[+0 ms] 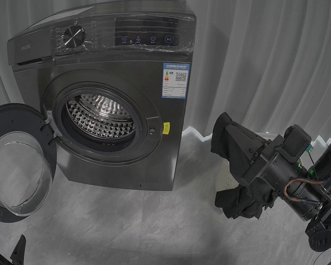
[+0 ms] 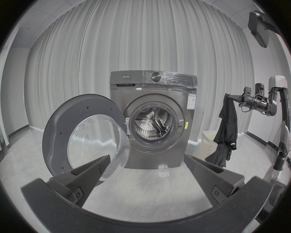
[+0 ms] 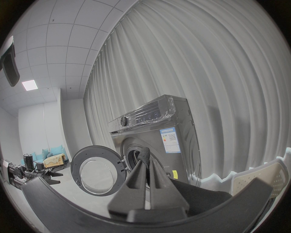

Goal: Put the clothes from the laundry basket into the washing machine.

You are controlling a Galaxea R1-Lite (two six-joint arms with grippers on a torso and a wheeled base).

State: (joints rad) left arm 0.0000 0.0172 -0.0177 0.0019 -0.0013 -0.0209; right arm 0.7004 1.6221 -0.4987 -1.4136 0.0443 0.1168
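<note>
The grey washing machine (image 1: 111,97) stands with its round door (image 1: 15,165) swung wide; the steel drum (image 1: 99,117) looks empty. My right gripper (image 1: 225,137) is shut on a black garment (image 1: 239,200), which hangs from the fingers down to the white laundry basket (image 1: 225,176), to the right of the machine. In the right wrist view the fingertips (image 3: 142,170) pinch a fold of the black garment (image 3: 144,154), and the basket (image 3: 263,177) is at the right edge. My left gripper (image 2: 150,170) is open and holds nothing, low in front of the door (image 2: 85,133); its tips (image 1: 18,246) reach the head view's bottom corner.
A pleated grey curtain (image 1: 271,63) runs behind the machine and basket. The pale tiled floor (image 1: 136,226) spreads in front of the machine. The open door (image 1: 15,165) juts out toward my left arm.
</note>
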